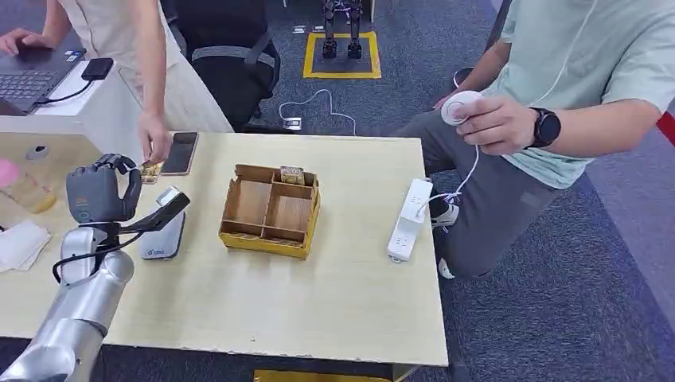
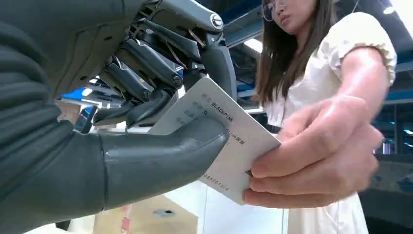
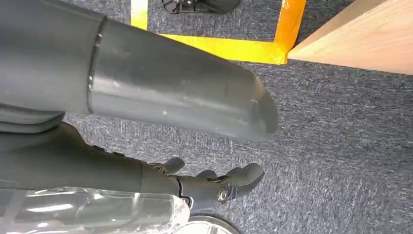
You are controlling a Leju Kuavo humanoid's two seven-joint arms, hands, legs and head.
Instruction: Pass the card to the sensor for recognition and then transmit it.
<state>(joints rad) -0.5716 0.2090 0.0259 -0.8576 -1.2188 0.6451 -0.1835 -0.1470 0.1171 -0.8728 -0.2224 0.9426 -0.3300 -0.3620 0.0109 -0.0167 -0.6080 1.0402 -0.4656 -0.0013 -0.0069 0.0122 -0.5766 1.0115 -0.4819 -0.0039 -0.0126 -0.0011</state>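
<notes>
Pinching the card [image 2: 229, 146] between thumb and fingers, the left hand [image 1: 99, 191] shares it with a person's hand [image 2: 316, 156]; the handover looks under way, release remaining. The right hand [image 3: 195, 146] hangs empty, fingers apart.

Matt wood table [image 1: 350, 302]; glossy white card [image 2: 234, 151]; rough grey carpet [image 3: 341, 146].

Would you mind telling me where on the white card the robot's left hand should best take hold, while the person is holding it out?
Grip the card at its free end nearest the left hand, flat faces between thumb and fingers. The person's hand already pinches the opposite corner, so approaching from the robot's side probably avoids those fingers.
</notes>
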